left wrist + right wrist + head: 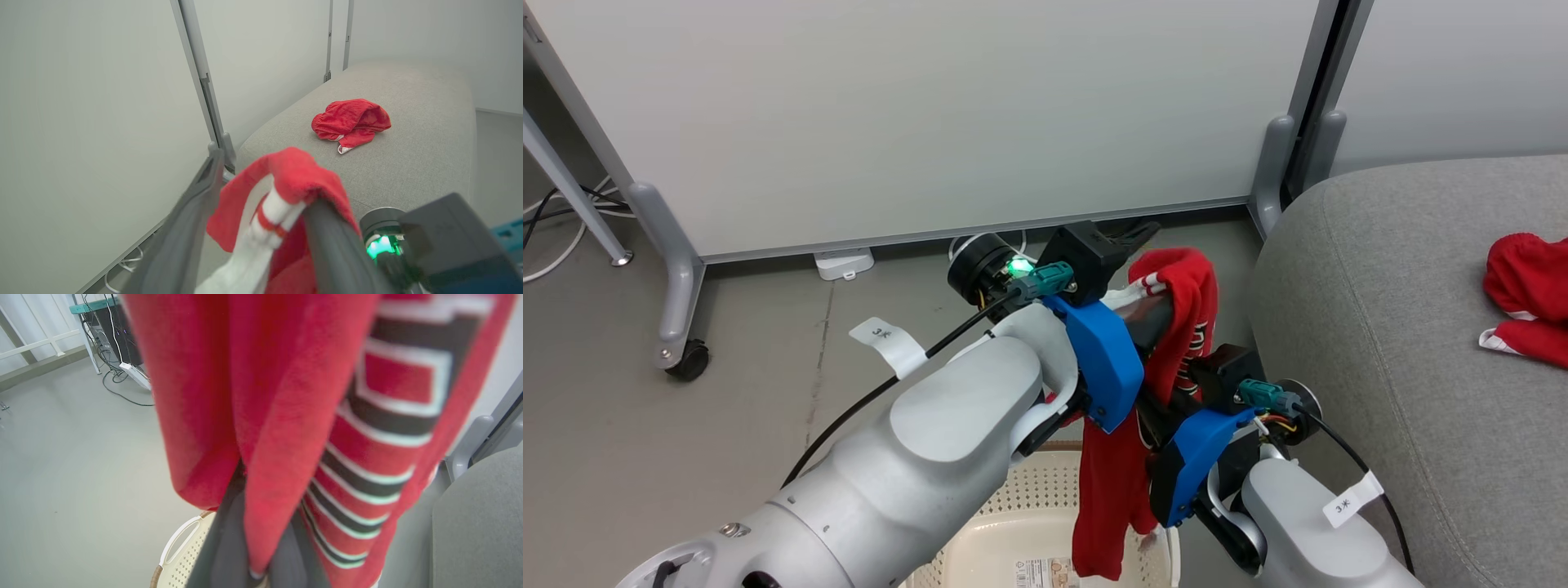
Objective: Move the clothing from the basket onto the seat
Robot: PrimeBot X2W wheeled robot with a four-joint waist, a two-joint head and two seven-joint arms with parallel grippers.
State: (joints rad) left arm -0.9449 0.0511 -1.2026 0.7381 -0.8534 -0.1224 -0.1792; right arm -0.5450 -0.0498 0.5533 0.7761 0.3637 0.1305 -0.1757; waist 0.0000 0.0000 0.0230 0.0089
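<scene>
Red jersey is up out of the laundry basket, strung between your two arms. Its tail hangs down to the basket's rim at 6 o'clock in the head view. My reading: you're mid hand-over, one claw taking the cloth while the other lets go. That would free the piece to swing to the sofa at 3 o'clock.

Left claw: spread wide, pinching nothing. The jersey's white-trimmed edge is only draped over one finger, as over a hook. The other finger stands clear at 9 o'clock of the cloth.

Right claw: pressed together, nipping a fold of the jersey. In its wrist view the striped, dark-lettered panel hangs at 1 o'clock of the fingers. I judge this grip carries the weight.

Crumpled red garment already lies on the sofa cushion, well apart from both claws, at 1 o'clock in the left wrist view.

You can't tell how much is left in the basket, because the arms and the hanging jersey cover most of it.

Watch: the draped fold may catch on the left finger when you draw the jersey toward the sofa.
</scene>
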